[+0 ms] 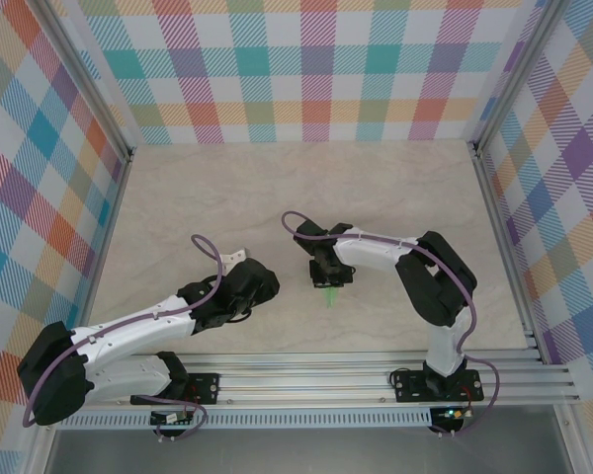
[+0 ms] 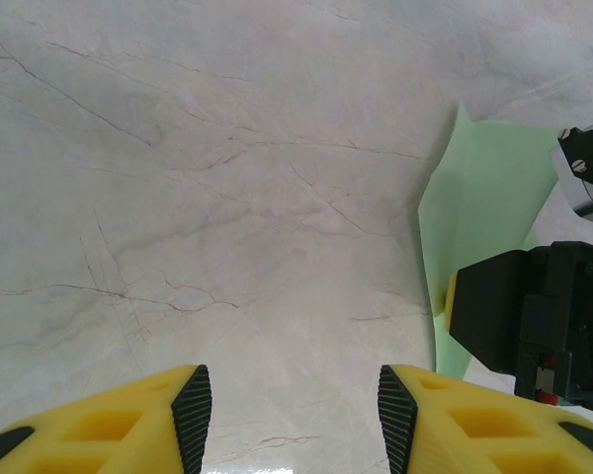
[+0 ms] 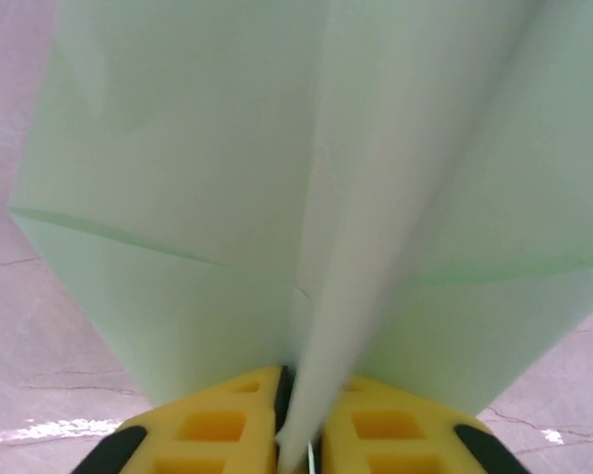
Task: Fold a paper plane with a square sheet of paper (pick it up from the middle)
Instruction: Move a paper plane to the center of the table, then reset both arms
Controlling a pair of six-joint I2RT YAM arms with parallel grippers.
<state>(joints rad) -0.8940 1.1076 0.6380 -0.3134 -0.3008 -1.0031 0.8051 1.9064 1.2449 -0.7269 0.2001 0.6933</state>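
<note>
Rails (image 1: pixel 306 380) of bare metal are seen along the near edge of the table (image 1: pixel 395 188), with both arm bases bolted onto them. Just beyond, the left gripper (image 2: pixel 295 415) is held over bare marbled tabletop with its yellow fingers (image 2: pixel 148 420) parted and nothing between them. The green paper (image 3: pixel 208 148) is seen ahead of it and off to its right, well clear of its fingertips. Further in, near the middle of the table, the right gripper (image 3: pixel 298 415) is pointed downward and is opening around the green paper: the centre fold is still between the two fingers, which are set close together with only the fold between them. From that fold the paper is spread outward in two flaps, each crossed by a slanted crease, and its far end is narrowed toward a point. From above, just a small green tip is shown below the right gripper, touching or very near the tabletop; which of the two cannot be told. Open tabletop is left on every side of the paper, most of it toward the far edge. The table is closed in at the back and on both sides by checked walls (image 1: pixel 306 69) set in upright metal posts (image 1: pixel 501 212).
</note>
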